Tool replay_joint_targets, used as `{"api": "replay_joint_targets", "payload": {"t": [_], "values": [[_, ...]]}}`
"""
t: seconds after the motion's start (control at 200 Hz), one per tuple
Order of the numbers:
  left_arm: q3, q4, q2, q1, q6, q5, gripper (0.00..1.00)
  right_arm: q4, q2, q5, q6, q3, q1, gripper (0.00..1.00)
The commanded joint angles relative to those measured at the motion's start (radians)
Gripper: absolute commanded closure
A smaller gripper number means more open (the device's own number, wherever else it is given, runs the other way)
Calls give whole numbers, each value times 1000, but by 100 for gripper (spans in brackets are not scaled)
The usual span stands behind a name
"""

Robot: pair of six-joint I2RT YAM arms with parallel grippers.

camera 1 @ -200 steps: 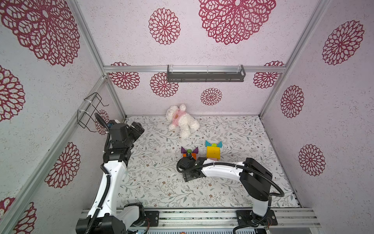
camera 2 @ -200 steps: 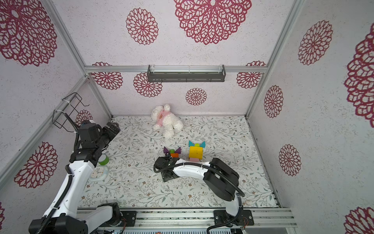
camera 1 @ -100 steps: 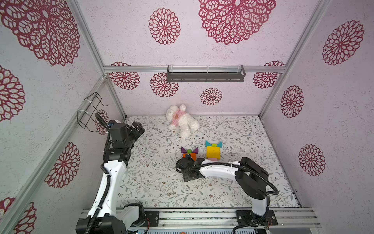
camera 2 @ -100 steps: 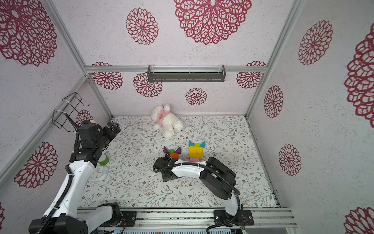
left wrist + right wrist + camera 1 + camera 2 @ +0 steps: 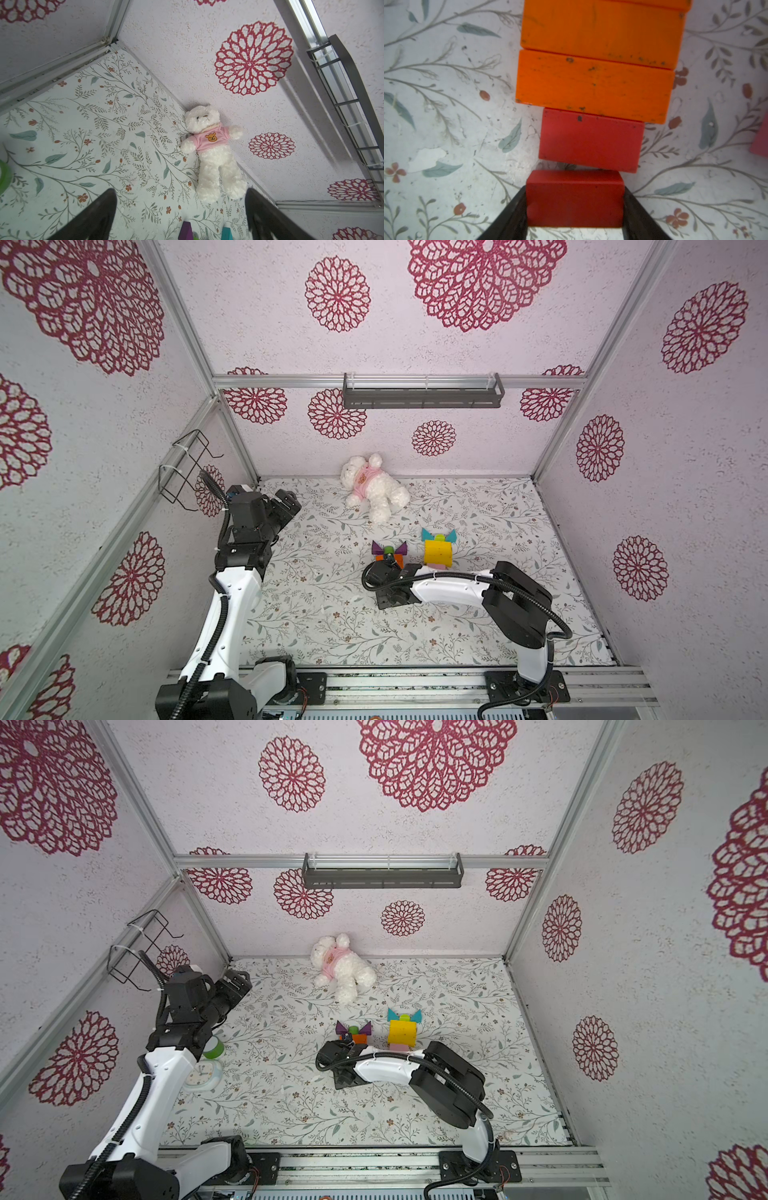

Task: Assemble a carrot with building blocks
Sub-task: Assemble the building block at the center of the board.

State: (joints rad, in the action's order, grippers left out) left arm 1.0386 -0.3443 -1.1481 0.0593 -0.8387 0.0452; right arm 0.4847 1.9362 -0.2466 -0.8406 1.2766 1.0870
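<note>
In the right wrist view my right gripper (image 5: 575,205) is shut on a small red block (image 5: 574,199), both fingers flat against its sides. It sits just below a larger red block (image 5: 590,141), which follows two orange blocks (image 5: 593,85) in a row on the table. In both top views this row ends at two purple triangles (image 5: 377,548) with a lime cylinder (image 5: 389,549) between them. Beside it lies a second figure: yellow blocks (image 5: 437,552), teal triangles (image 5: 427,535), a pink block (image 5: 760,143). My left gripper (image 5: 291,504) hangs open and empty, high at the back left.
A white plush bear (image 5: 374,489) in pink lies by the back wall. A green cup (image 5: 214,1047) and a small clock (image 5: 202,1074) sit under my left arm. A wire basket (image 5: 183,468) hangs on the left wall, a grey shelf (image 5: 422,396) on the back wall.
My right gripper's jaws have closed onto the small red block, and the right elbow has shifted a little. The left arm has moved slightly to the right.
</note>
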Motion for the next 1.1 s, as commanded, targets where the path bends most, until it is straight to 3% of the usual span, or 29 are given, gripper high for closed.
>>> {"api": "replay_joint_targets", "payload": {"t": [0.0, 0.726, 0.891, 1.091], "values": [[1, 33, -17, -38, -5, 34, 2, -4, -26, -16, -41, -31, -13, 36], [5, 34, -23, -82, 12, 35, 2, -10, -37, -27, -44, -39, -21, 26], [6, 36, -23, -82, 15, 41, 2, 16, -95, -48, -41, -34, -21, 23], [10, 47, -19, -82, 31, 63, 2, 142, -228, -163, -10, 0, -21, 17]]}}
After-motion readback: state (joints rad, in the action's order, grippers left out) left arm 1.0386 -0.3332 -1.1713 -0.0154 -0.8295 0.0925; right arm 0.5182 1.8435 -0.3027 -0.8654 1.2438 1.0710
